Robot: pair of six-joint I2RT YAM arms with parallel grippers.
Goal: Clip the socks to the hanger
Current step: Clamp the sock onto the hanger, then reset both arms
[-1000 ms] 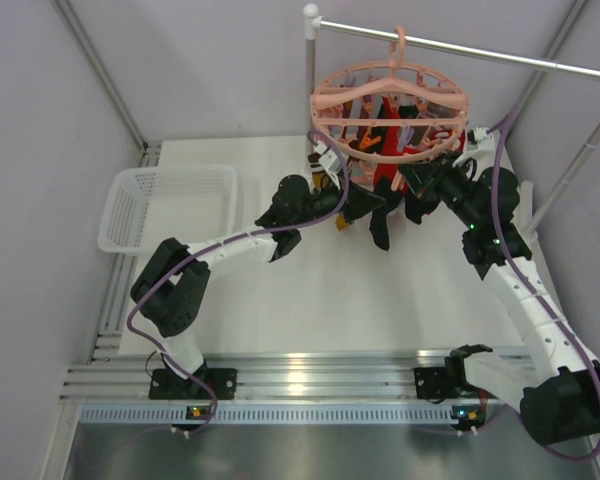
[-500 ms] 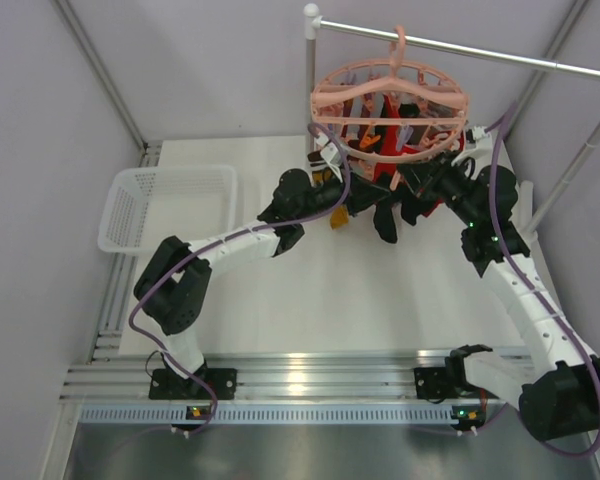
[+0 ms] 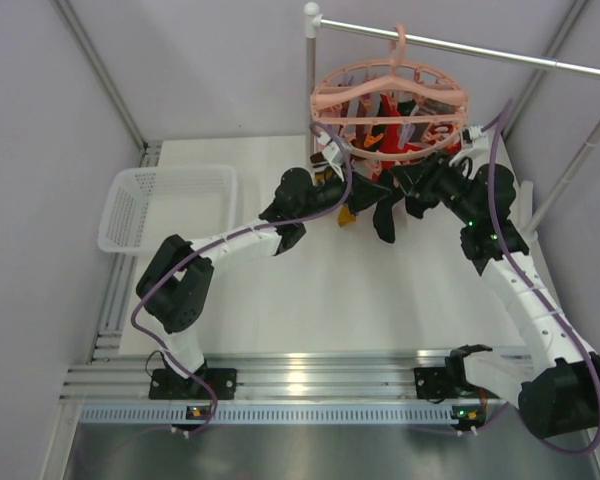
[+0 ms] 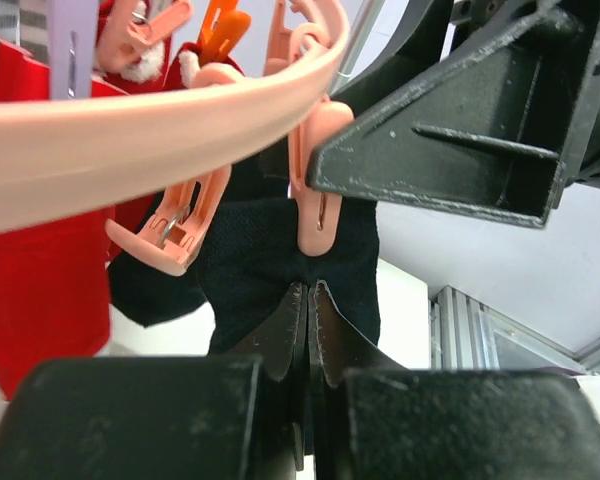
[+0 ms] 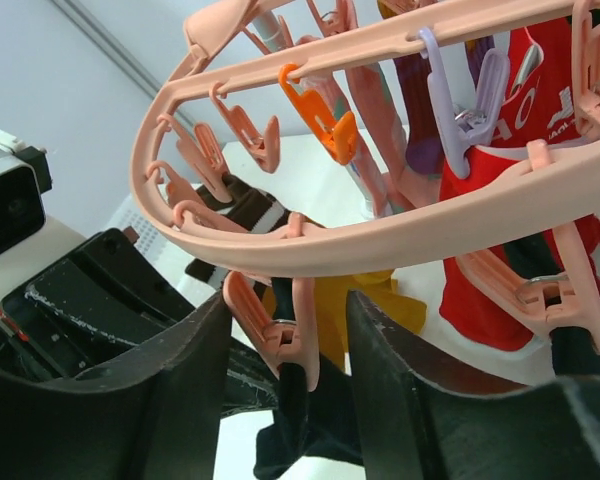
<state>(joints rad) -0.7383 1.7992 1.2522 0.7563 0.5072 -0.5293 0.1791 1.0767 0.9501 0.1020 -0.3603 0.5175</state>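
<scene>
The salmon-pink hanger hangs from the rail with several red and black socks clipped under it. My left gripper is shut on the upper part of a black sock, whose top edge sits in a pink clip on the hanger ring. My right gripper is open, its fingers standing on either side of that same clip without squeezing it. In the top view both grippers, left and right, meet under the hanger's near side.
A white mesh basket stands at the table's left. The metal rail and its post carry the hanger. A yellow sock, a red sock and orange and purple clips hang close by.
My right gripper has opened, letting the pink clip close on the black sock. Both grippers have stayed almost in place.
</scene>
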